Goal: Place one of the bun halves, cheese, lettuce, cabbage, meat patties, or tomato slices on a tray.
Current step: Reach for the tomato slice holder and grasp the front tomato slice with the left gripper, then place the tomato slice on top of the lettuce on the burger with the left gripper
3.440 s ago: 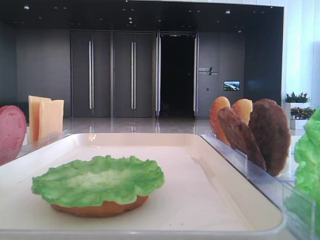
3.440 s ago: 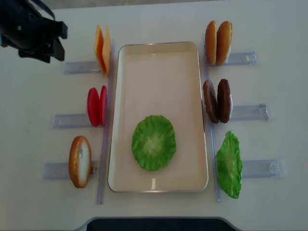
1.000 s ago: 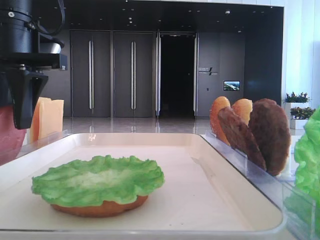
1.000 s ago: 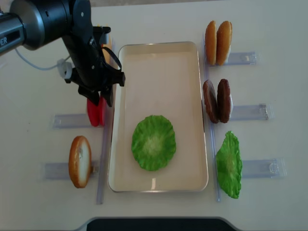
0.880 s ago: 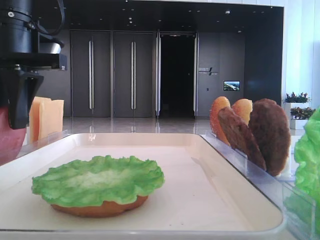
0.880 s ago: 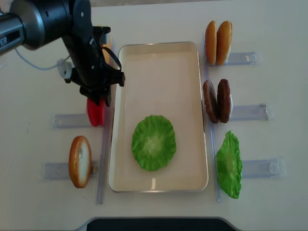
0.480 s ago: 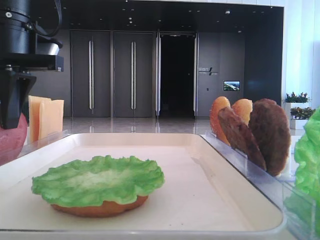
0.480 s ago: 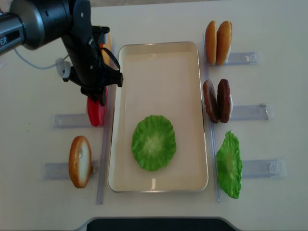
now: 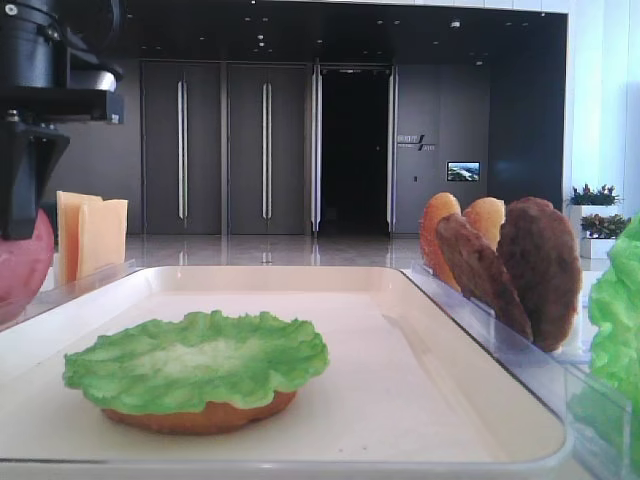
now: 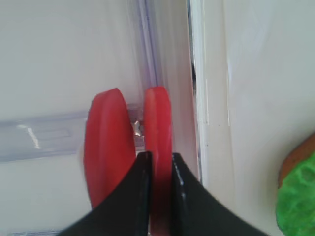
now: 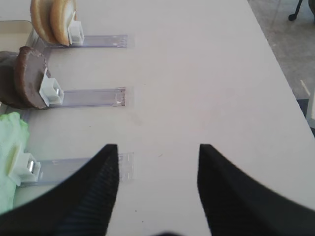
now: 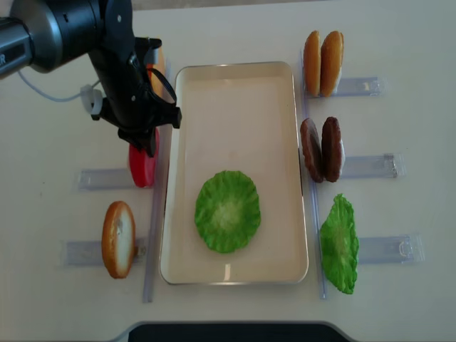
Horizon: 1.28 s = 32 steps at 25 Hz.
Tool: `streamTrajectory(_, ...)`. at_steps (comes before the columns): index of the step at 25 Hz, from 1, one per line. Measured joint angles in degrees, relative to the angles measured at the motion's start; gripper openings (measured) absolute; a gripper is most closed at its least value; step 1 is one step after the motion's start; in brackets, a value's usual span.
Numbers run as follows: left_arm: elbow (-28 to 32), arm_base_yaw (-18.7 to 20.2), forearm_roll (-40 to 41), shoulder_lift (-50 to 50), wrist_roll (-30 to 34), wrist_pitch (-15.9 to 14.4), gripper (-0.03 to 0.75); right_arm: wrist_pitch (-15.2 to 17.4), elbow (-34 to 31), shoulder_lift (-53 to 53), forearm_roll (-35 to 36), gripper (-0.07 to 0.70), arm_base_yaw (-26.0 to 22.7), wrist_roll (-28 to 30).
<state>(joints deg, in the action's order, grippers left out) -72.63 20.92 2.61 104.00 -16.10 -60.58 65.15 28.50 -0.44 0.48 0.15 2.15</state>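
My left gripper is shut on the tomato slice nearer the tray, which stands on edge in its clear rack. The other tomato slice stands just left of it. From above, the left gripper hangs over the tomato slices beside the cream tray. A lettuce leaf lies on the tray over a bun half. My right gripper is open over bare table, holding nothing.
Clear racks flank the tray. Cheese and a bun half stand on the left. On the right stand bun halves, meat patties and a second lettuce leaf.
The left gripper's jaws have shut on the tomato slice nearer the tray. The arm has moved down and toward the tray. The right gripper is still open and has not moved.
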Motion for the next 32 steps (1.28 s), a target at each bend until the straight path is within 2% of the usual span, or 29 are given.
streamTrajectory(7,0.00,0.00,-1.57,-6.35,0.00,-0.71,0.051,0.00,0.00,0.00,-0.06,0.379,0.00,0.00)
streamTrajectory(16,0.00,0.00,-1.90,-15.82,0.00,-5.13,0.051,0.00,0.00,0.00,-0.06,0.379,0.00,0.00)
streamTrajectory(23,0.17,0.13,-1.90,-17.16,0.00,-8.29,0.051,0.00,0.00,0.00,-0.06,0.379,0.00,0.00)
streamTrajectory(32,9.90,6.31,-2.14,-27.07,-2.43,-6.80,0.051,0.00,0.00,0.00,-0.06,0.379,0.00,0.00)
